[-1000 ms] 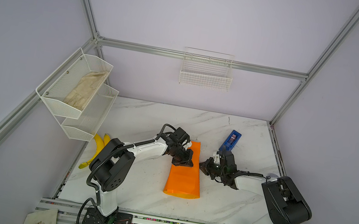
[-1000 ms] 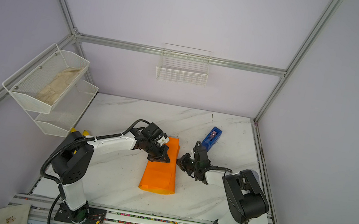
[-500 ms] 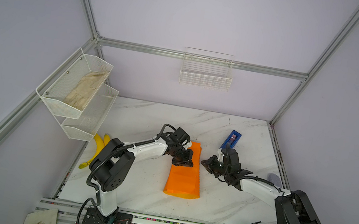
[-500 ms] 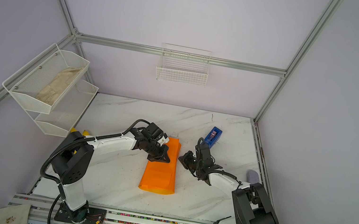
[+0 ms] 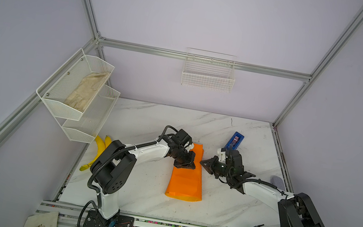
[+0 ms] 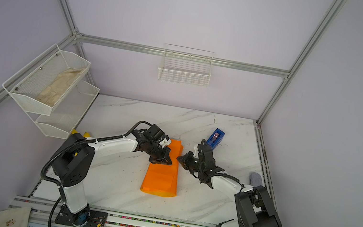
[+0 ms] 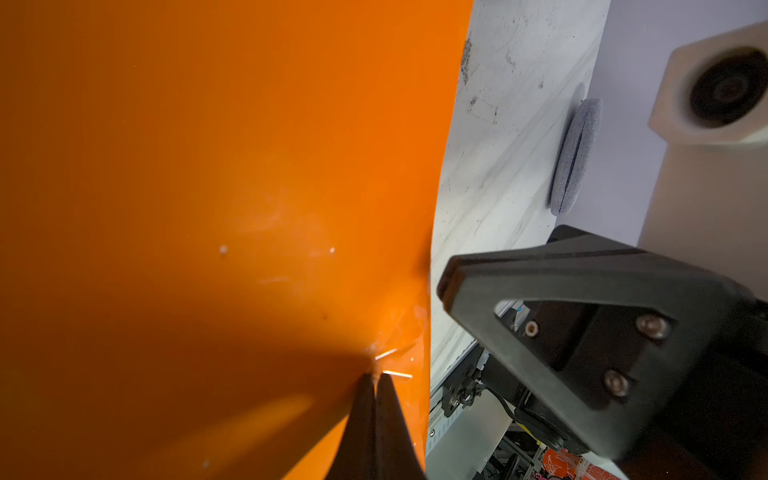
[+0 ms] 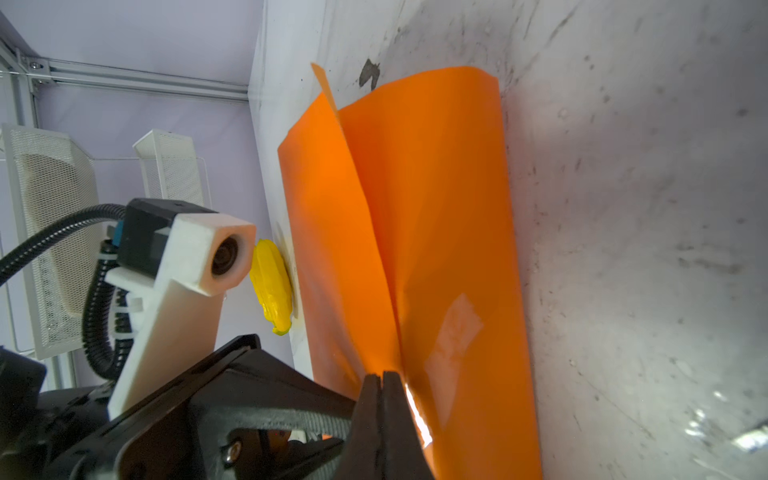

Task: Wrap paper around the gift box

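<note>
As the paper lies folded, left gripper rests atop, right gripper beside

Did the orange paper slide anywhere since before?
No. In a top view the paper still lies where it did, its far end just as close to the blue tape dispenser.

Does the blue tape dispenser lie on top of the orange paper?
No, the blue tape dispenser sits on the bare table behind the right arm, clearly apart from the paper.
</note>
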